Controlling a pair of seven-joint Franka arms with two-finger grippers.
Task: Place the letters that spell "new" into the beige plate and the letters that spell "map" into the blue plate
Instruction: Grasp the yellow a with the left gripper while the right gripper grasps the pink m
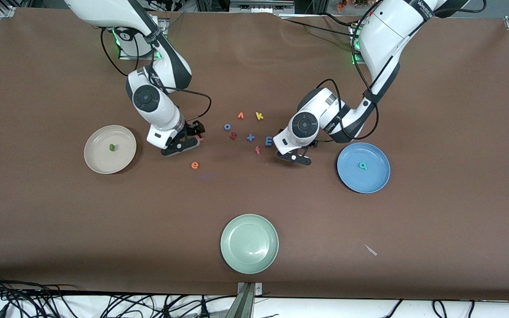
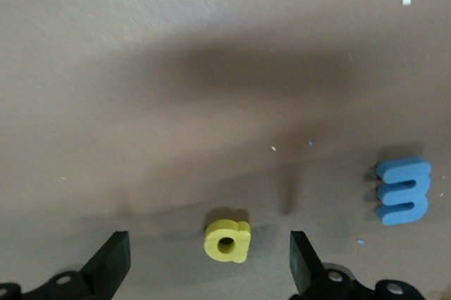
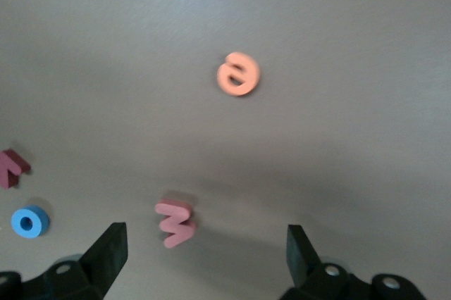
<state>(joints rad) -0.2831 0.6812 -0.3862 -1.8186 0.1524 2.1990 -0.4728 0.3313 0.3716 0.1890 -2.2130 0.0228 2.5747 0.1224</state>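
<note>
1. Nearest the front camera sits the green plate (image 1: 249, 243), not needed.
2. My left gripper (image 2: 208, 258) is spread over the worktop, the yellow a (image 2: 227, 240) lying between its fingers; the m (image 2: 402, 191) lies beside it.
3. My right gripper (image 3: 204, 258) is spread too; the w (image 3: 176, 223) lies between its fingers, off-centre. The e (image 3: 239, 74) lies nearer the front camera.
4. n (image 1: 112, 147) is in the beige plate (image 1: 96, 159), p (image 1: 362, 165) in the blue plate (image 1: 376, 179).

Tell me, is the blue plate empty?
No. The blue plate holds one teal letter, lying near its middle.
</note>
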